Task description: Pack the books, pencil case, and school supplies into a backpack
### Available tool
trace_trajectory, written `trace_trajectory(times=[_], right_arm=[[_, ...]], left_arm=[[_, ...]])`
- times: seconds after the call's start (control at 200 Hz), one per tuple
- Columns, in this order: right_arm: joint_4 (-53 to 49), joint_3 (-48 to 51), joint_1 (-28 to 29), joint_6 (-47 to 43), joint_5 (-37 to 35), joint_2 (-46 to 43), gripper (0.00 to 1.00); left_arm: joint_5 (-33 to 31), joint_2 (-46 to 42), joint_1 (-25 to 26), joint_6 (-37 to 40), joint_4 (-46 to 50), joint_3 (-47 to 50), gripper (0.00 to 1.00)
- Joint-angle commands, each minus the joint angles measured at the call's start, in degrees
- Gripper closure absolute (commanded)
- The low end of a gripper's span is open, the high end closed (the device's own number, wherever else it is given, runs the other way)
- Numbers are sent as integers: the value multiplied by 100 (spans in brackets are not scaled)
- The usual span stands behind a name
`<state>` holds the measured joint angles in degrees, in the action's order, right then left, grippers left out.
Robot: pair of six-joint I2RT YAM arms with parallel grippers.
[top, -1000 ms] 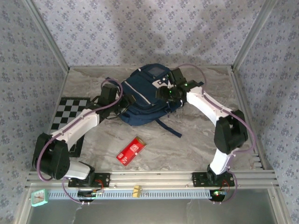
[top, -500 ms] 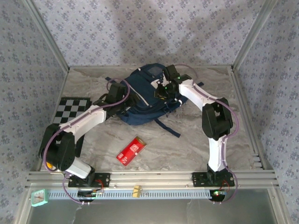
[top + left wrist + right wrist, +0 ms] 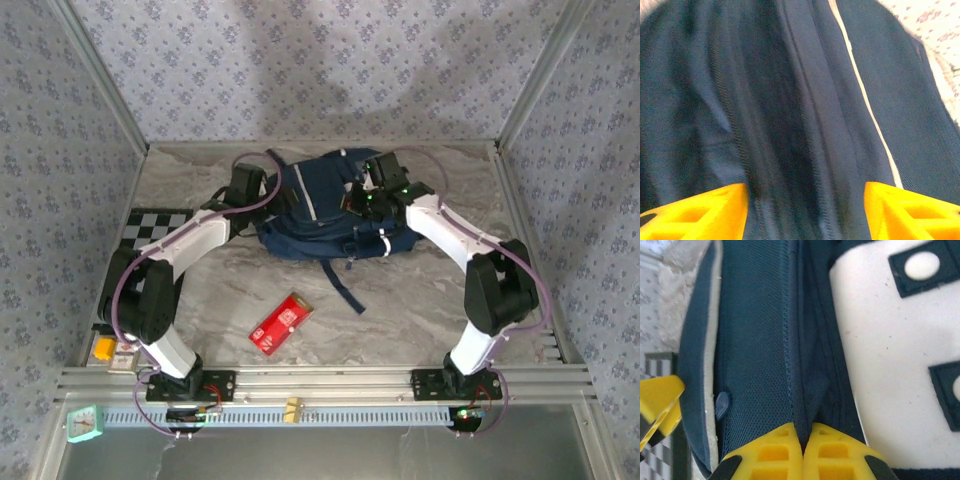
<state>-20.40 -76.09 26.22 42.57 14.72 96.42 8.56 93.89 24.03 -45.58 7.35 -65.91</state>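
Note:
The navy backpack (image 3: pixel 325 212) lies at the back middle of the table, white trim line up. My right gripper (image 3: pixel 354 203) is at its right side, shut on a ridge of its navy fabric (image 3: pixel 804 405) beside a white patch (image 3: pixel 890 355). My left gripper (image 3: pixel 282 197) is at the backpack's left side. Its yellow fingers (image 3: pixel 695 215) stand wide apart over the fabric and hold nothing. The red packet of school supplies (image 3: pixel 282 323) lies on the table in front, away from both grippers. The books and the pencil case are out of view.
A dark strap (image 3: pixel 338 285) trails from the backpack toward the front. A checkerboard mat (image 3: pixel 150 230) lies at the left under the left arm. Small items (image 3: pixel 108 350) sit at the near left edge. Patterned walls close in the back and sides.
My right gripper has shut on the backpack's fabric. My left gripper has moved toward the back along the backpack's left side and opened wider. The backpack has turned and spread to the right.

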Motion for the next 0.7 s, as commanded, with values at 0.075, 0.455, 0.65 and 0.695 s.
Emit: trace_trajectory(times=[0.075, 0.455, 0.65, 0.695], right_arm=[[1130, 198, 86, 822, -175, -593, 100], [1232, 284, 202, 990, -282, -504, 100], [1292, 315, 183, 1092, -254, -528, 100], [1322, 322, 193, 1087, -248, -529, 100]], left_arm=[[-4, -774, -34, 320, 248, 185, 29], [-2449, -1095, 1972, -112, 1564, -145, 0], [-3122, -720, 2390, -566, 1626, -395, 0], [-3193, -620, 2414, -566, 1592, -460, 0]])
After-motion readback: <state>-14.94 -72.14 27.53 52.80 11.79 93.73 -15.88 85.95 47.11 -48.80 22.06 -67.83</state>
